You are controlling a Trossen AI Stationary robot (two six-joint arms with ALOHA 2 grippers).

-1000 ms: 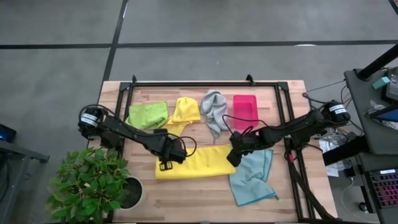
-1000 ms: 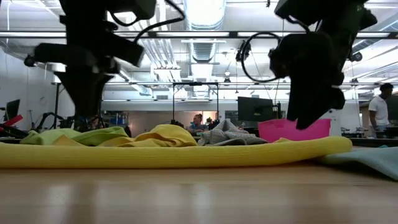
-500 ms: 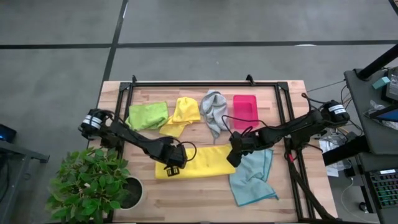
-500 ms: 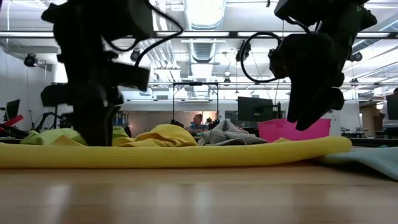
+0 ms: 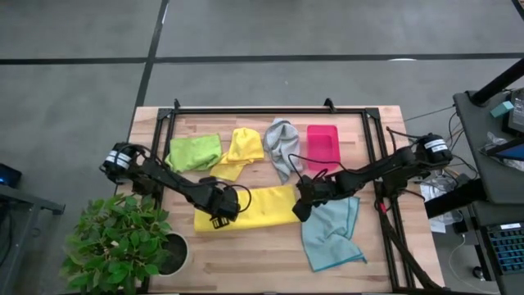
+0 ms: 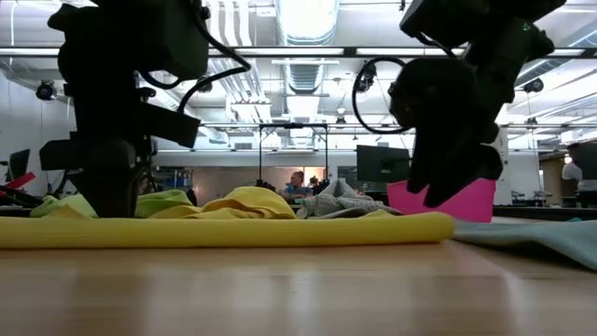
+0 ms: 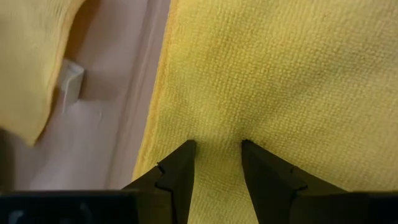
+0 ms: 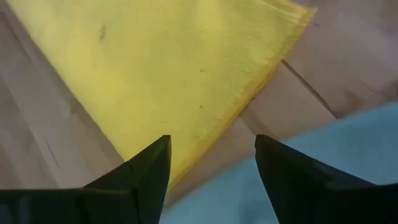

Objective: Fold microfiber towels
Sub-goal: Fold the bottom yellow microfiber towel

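A yellow microfiber towel (image 5: 254, 205) lies on the table as a long folded strip. My left gripper (image 5: 219, 218) stands open on its left end, pointing down; its wrist view shows the tips (image 7: 217, 146) set into the cloth. My right gripper (image 5: 300, 210) is open just over the strip's right end (image 8: 186, 74), with the strip's edge running between its fingers; I cannot tell whether it touches. A light blue towel (image 5: 332, 233) lies crumpled on the table to the right of the strip. My left gripper presses both parted fingertips (image 7: 186, 152) down on the top of the yellow towel near its left end (image 7: 217, 124), coming from above. The cloth dips slightly around the tips. The towel lies flat on the table under them.
Along the far side lie a lime green towel (image 5: 195, 152), a smaller yellow towel (image 5: 241, 147), a grey towel (image 5: 282, 147) and a pink-red tray (image 5: 322, 146). A potted plant (image 5: 123, 242) stands off the near left corner. Bare wood shows in front of the strip.
My left gripper has come down onto the yellow strip's left end and rolled a little. The whole strip has slid toward the table's left edge, staying flat. My right gripper has shifted slightly left with the strip's right end.
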